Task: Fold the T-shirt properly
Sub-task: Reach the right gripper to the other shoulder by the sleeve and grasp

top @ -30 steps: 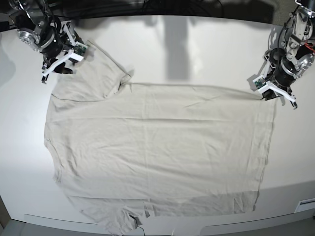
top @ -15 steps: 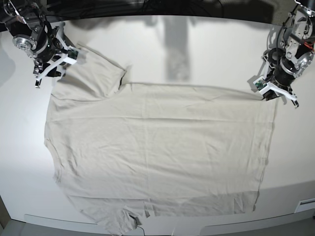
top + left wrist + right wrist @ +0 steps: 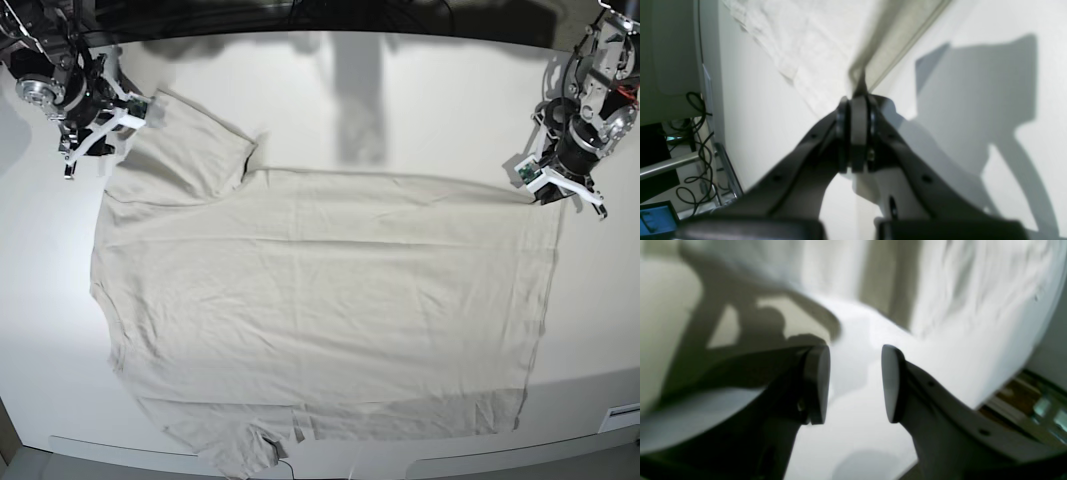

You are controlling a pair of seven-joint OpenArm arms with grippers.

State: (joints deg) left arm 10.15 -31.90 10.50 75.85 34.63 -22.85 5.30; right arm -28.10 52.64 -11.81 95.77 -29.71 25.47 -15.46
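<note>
T-shirt (image 3: pixel 330 300) is laid broad across the white table (image 3: pixel 440 110), body spread nearly flat, long edge running along the side nearer the arms. One sleeve (image 3: pixel 185 150) is pointed outward at the base view's upper left; the other is bunched at the bottom edge of that view. No finished fold can be seen; judged early in the job.

Corner at the base view's right is pinched in the left gripper (image 3: pixel 545 190), jaws closed on cloth. In the left wrist view the fabric is drawn up into a narrow ridge at the tips. Likely reason: that end is anchored so the edge is kept taut and the hem isn't dragged when the other side is worked.

Right gripper (image 3: pixel 855 385) is part open, nothing between the fingers, bare table showing through the gap. It is placed just beside the sleeve, outboard of it. Probably parked there so the sleeve or shoulder can be taken from outside; whether the fingertips touch the table can't be told, right wrist view is blurred.

Next, as judged: a second grip is needed at the sleeve end, both ends then lifted together and carried over. Risk: if only a top layer is caught, the layers will be slid apart; if the left end is pulled alone, the body will be skewed and creased. Thin, limp cloth, so slack should be taken up slowly.
</note>
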